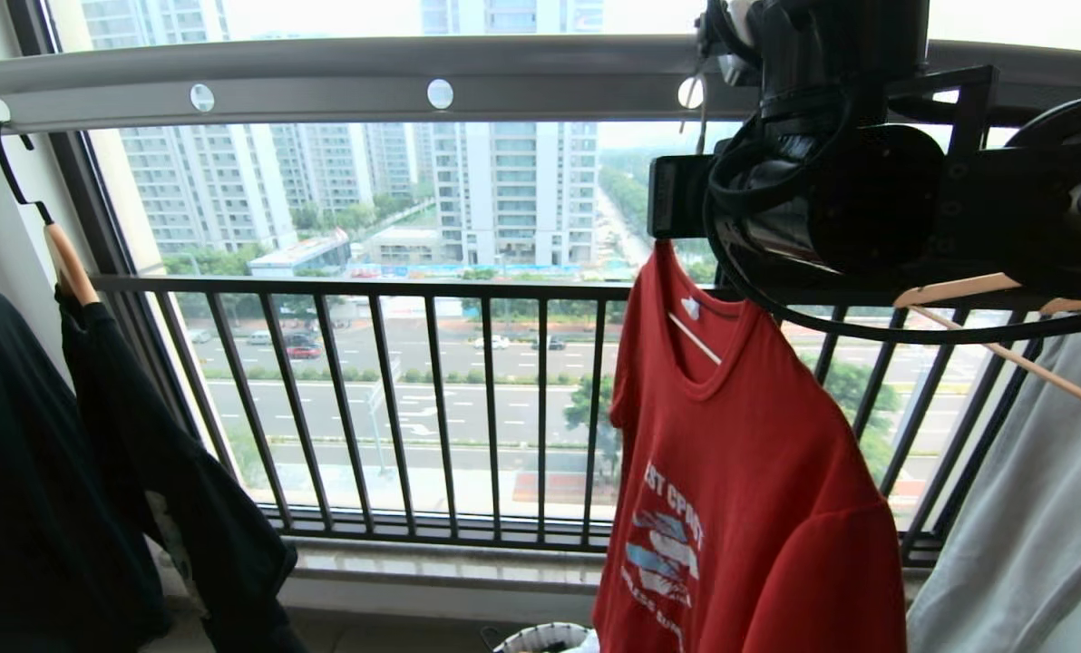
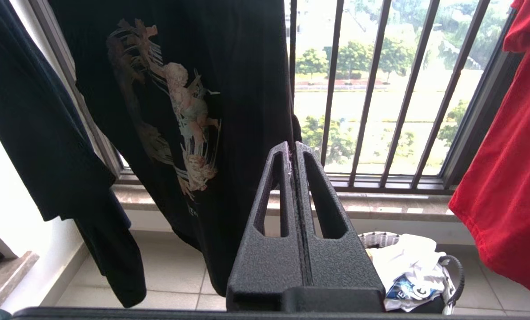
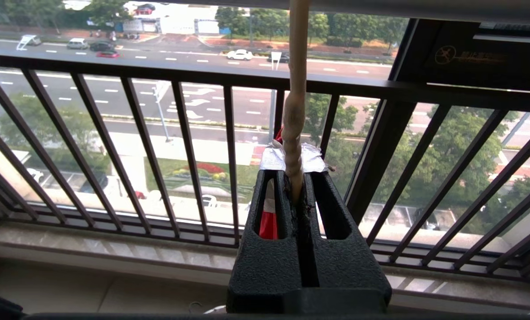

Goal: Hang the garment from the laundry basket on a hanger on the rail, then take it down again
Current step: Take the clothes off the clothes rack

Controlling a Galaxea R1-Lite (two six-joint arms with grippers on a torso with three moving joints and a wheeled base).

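In the head view the red T-shirt (image 1: 740, 481) hangs at lower right under the rail (image 1: 323, 82), the left wrist view shows the left gripper (image 2: 294, 149) pressed shut and empty at centre, and the right wrist view shows the right gripper (image 3: 297, 178) clamped on the hanger (image 3: 295, 102) at centre.

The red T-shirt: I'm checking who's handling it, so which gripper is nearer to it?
Right. The right gripper is shut on the hanger carrying the red T-shirt, just above its collar. The left gripper hangs shut and empty, off to the shirt's side.
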